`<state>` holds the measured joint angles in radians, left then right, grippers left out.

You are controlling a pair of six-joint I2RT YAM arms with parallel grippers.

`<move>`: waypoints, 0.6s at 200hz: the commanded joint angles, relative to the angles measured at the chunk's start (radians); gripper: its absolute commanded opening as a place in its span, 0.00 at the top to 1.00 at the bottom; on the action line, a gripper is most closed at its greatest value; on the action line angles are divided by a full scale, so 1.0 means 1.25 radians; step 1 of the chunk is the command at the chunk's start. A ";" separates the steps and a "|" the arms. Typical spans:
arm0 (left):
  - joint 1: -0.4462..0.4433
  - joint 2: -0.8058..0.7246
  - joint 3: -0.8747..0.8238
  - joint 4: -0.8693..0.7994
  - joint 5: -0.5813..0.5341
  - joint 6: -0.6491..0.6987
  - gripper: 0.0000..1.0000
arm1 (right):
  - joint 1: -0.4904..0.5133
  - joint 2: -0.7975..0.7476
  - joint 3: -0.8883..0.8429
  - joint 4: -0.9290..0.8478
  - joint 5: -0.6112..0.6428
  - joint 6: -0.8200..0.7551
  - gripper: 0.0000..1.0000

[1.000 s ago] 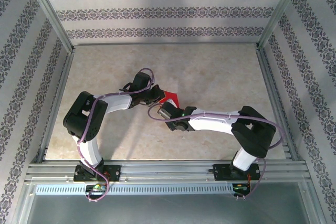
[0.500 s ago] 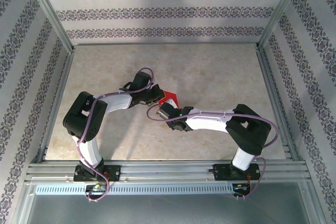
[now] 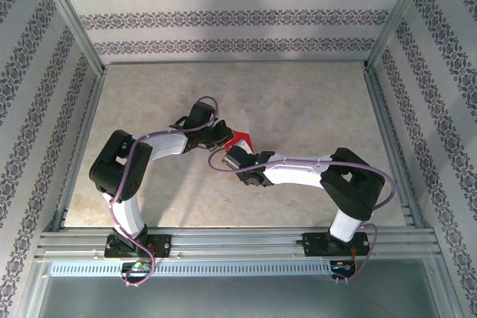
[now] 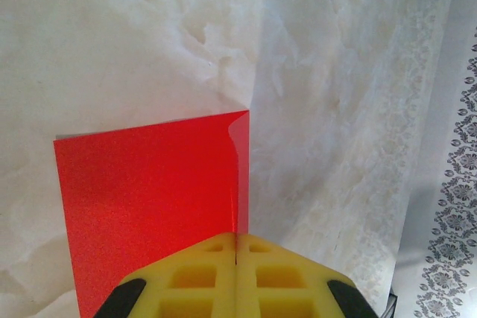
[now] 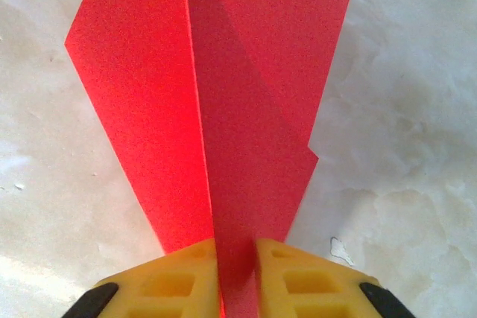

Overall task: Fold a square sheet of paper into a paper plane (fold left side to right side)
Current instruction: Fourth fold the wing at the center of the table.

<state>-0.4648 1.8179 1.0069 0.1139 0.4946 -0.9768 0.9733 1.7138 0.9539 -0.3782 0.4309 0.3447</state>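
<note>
Both arms meet at the middle of the desk (image 3: 313, 102); the red paper sheet (image 3: 242, 140) lies there, between the two wrists, well clear of every desk edge.

Left gripper (image 4: 236, 237): jaws clenched, yellow fingers (image 4: 195, 279) pressed together with no gap; the sheet's (image 4: 149, 199) raised crease at its right edge runs straight into the seam between them, so I read it as pinched on that crease. The flat body of the paper spreads to the left of the jaws in this view, its far edge square across.

Right gripper (image 5: 236, 247): jaws set close on either side of the central ridge of the sheet (image 5: 223, 109), red paper filling the gap between the fingers; I take this as a grasp on the ridge. The ridge runs straight away from the jaws, with angled flaps falling off to both sides.

In the top view the left gripper (image 3: 221, 137) comes at the paper from the left and the right gripper (image 3: 237, 156) from the right; both are touching it, neither clearly nearer.

Judgement: folding is well under way but no dart is finished. Next move turns on the long axis — it lies in line with the right jaws, so a press along the ridge suits that arm, the left one letting go.
</note>
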 commanded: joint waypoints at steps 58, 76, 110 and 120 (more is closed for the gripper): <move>0.037 -0.095 -0.029 -0.058 -0.030 0.046 0.72 | 0.011 0.013 -0.003 -0.018 0.020 0.015 0.93; 0.068 -0.140 -0.055 -0.093 -0.039 0.066 0.67 | 0.012 0.014 -0.003 -0.018 0.020 0.014 0.94; 0.144 -0.242 -0.103 -0.167 -0.048 0.111 0.63 | 0.011 0.020 -0.001 -0.018 0.010 0.008 0.94; 0.167 -0.271 -0.116 -0.186 -0.051 0.124 0.62 | 0.012 0.020 -0.001 -0.015 0.000 0.005 0.94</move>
<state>-0.3157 1.5650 0.9020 -0.0132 0.4534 -0.8890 0.9733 1.7248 0.9535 -0.3782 0.4324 0.3447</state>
